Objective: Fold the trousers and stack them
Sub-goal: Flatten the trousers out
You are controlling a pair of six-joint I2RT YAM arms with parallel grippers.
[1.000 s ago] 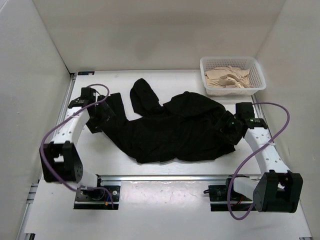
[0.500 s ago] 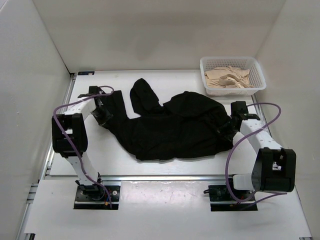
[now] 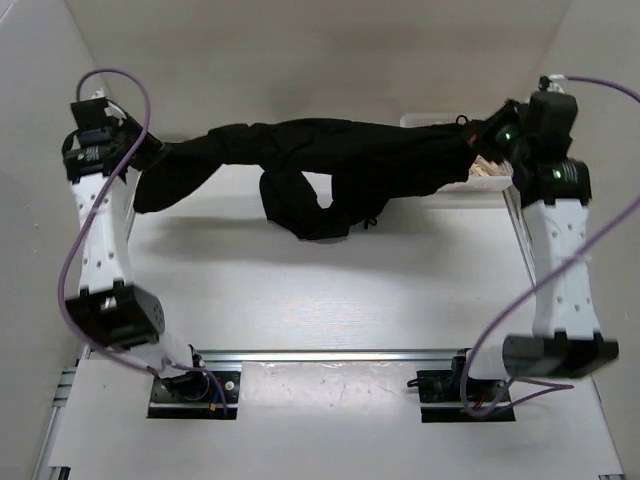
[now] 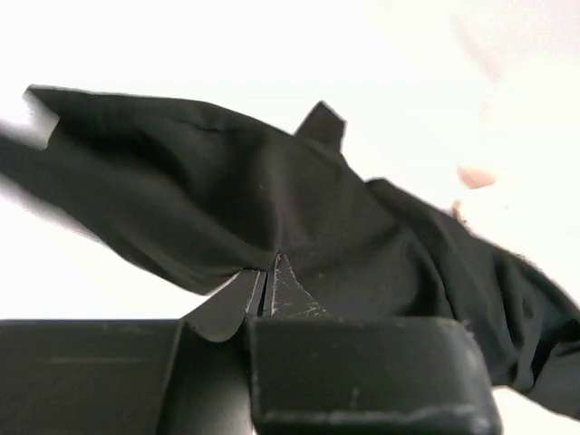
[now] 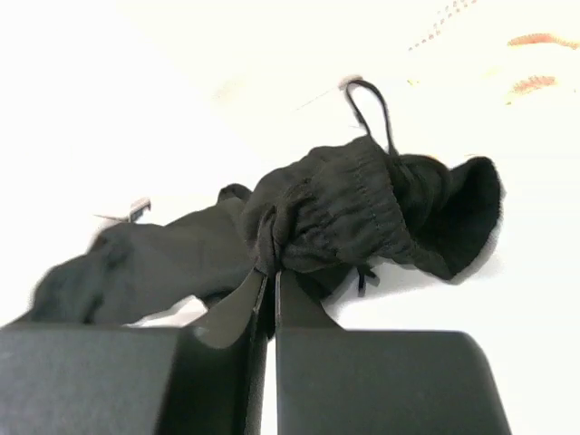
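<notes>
The black trousers (image 3: pixel 330 160) hang stretched in the air between both raised arms, high over the table's far half, with a loop of leg sagging in the middle. My left gripper (image 3: pixel 150 152) is shut on one end of the fabric (image 4: pixel 263 217); its jaws (image 4: pixel 265 272) pinch a thin fold. My right gripper (image 3: pixel 480 140) is shut on the gathered elastic waistband (image 5: pixel 335 217), fingertips (image 5: pixel 270 272) together, a drawstring loop sticking up beyond.
A white basket (image 3: pixel 500 178) with beige garments stands at the back right, mostly hidden behind the right arm and the hanging cloth. White walls enclose the table (image 3: pixel 320 290) on the left, back and right.
Both grippers closed on the trousers where they lay crumpled on the table, then both arms rose and spread apart, lifting the garment off the surface and stretching it.
</notes>
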